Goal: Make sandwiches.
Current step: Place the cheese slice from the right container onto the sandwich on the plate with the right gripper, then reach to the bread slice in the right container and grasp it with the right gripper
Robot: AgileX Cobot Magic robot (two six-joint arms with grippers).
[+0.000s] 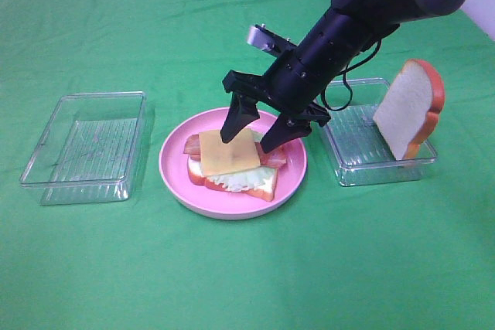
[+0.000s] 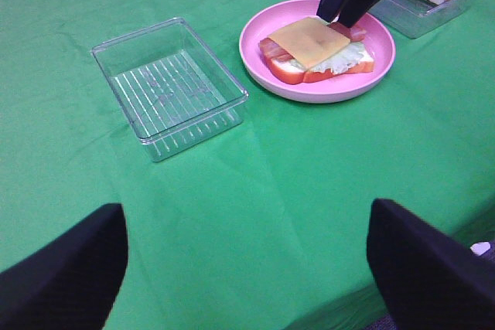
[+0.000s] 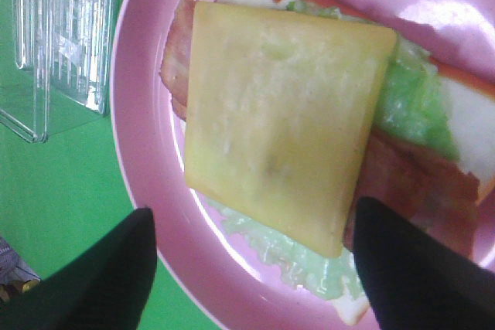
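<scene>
One green cloth (image 1: 247, 268) covers the whole table.

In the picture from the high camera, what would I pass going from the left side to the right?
Empty clear tray → pink plate holding the sandwich, with the open right gripper over it → second clear tray with a bread slice leaning in it.
</scene>
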